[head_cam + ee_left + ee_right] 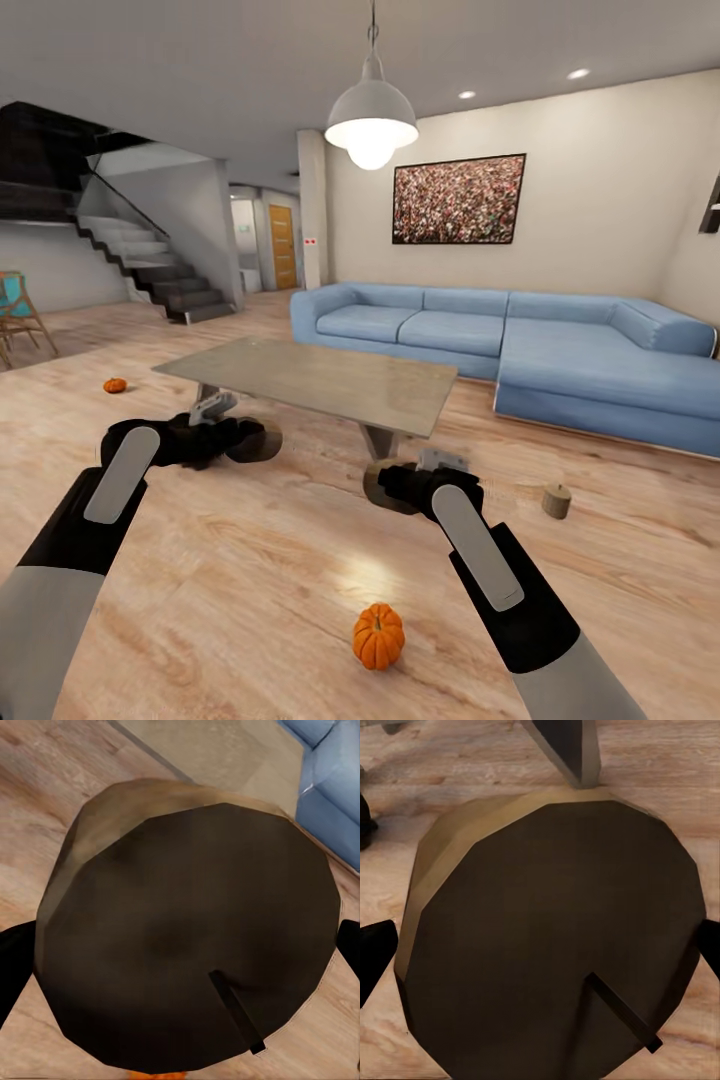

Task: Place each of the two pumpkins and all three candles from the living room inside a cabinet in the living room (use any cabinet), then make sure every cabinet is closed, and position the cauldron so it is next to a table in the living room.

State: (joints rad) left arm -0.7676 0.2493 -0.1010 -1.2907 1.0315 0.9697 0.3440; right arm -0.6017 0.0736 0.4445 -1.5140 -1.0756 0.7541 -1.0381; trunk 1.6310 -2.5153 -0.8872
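Brown and round, a candle (195, 937) sits between the black fingers of the left hand (245, 438), and another candle (555, 937) sits the same way in the right hand (395, 487). In each wrist view the candle end is very close and a black finger tip pokes out on each side of it, so both hands look clamped on their candles. A thin dark wick sticks up from each one.

In the head view the left hand is at the middle left of the frame and the right hand is just below the middle. Both reach forward over the wooden floor (250, 560). Just past them stands the low surface (320, 375) with its shiny grey-green top and slanted legs.

A third candle (556, 499) stands upright on the floor at the right of the frame, nearer to the right hand than to the left. An orange pumpkin (378, 636) lies on the floor at the bottom middle, below the right hand and closer to it. A second pumpkin (115, 385) lies far off at the left edge, on the left hand's side.

Behind the surface is a long blue sofa (520, 340). Stairs (160, 270) climb at the upper left, and a lamp (371, 120) hangs at the top middle.

I think both full hands need a cabinet next, before they can pick up anything more.
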